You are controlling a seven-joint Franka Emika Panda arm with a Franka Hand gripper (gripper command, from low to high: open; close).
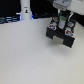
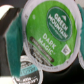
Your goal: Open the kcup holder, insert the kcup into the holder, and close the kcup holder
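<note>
The kcup (image 2: 50, 30) fills the wrist view, its green lid reading "Green Mountain Dark Magic". In the exterior view the kcup (image 1: 63, 20) is a small green spot between the fingers of my gripper (image 1: 62, 22), which is shut on it. It hangs just above the kcup holder (image 1: 59, 36), a black boxy unit at the exterior view's upper right. Below the held pod, the wrist view shows other round pod lids (image 2: 27, 65) lying in dark slots. Blur hides how far the drawer stands out.
A tall white post (image 1: 25, 10) with a blue light stands at the back on the exterior view's left. Dark equipment lines the back edge. The white table (image 1: 30, 55) stretches out in front of the holder.
</note>
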